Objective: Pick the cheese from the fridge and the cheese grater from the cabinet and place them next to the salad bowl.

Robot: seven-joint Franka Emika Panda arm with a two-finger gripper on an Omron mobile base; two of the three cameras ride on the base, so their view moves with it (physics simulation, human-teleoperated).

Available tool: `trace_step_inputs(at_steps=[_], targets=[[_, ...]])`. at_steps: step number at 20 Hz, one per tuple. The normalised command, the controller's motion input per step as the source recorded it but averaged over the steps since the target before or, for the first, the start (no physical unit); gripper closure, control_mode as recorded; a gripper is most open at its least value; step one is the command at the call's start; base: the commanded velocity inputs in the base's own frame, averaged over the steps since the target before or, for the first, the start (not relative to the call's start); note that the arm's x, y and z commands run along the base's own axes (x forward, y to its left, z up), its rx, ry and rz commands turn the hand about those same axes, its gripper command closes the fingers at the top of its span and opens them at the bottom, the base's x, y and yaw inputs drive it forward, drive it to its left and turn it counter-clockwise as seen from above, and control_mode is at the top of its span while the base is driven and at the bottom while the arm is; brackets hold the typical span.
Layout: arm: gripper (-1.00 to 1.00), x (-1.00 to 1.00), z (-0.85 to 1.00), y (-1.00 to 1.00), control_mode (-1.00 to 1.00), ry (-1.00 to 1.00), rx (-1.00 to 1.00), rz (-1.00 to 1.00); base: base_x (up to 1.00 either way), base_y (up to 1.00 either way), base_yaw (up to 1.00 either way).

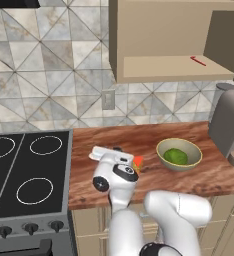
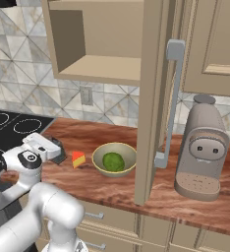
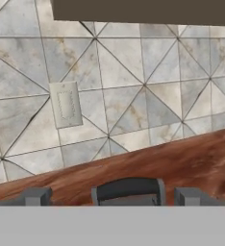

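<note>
A grey triangle-tiled wall backs a reddish wooden counter, with a black stovetop at its left end and a tall grey rounded appliance at its right. Above hangs the tan cabinet, its door swung open; in the right base view that door cuts across the scene and hides part of the counter behind it. A thin red utensil lies on the cabinet shelf.

The salad bowl sits mid-counter with green salad inside. The cheese rests on the counter just to the bowl's left, apart from it; in the left base view only a sliver of it peeks out from behind the robot's wrist.

The gripper hangs low over the counter left of the cheese, its jaws spread wide and holding nothing. Between the fingertips in the hand view sits the top of a dark grey object, the cheese grater, mostly cut off by the lower edge. From the right base view just a dark corner of it shows behind the hand. A wall outlet faces the hand camera.
</note>
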Motion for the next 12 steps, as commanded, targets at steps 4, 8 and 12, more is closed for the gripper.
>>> trace_step_inputs(at_steps=[4, 8, 12], targets=[[-1.00, -0.06, 0.26, 0.00, -1.00, 0.13, 0.00, -0.04, 0.00, 0.00, 0.00], [-1.00, -0.08, 0.27, 0.00, -1.00, 0.13, 0.00, -0.02, 0.00, 0.00, 0.00], [-1.00, -0.08, 0.30, 0.00, -1.00, 0.11, 0.00, 0.00, 0.00, 0.00, 0.00]])
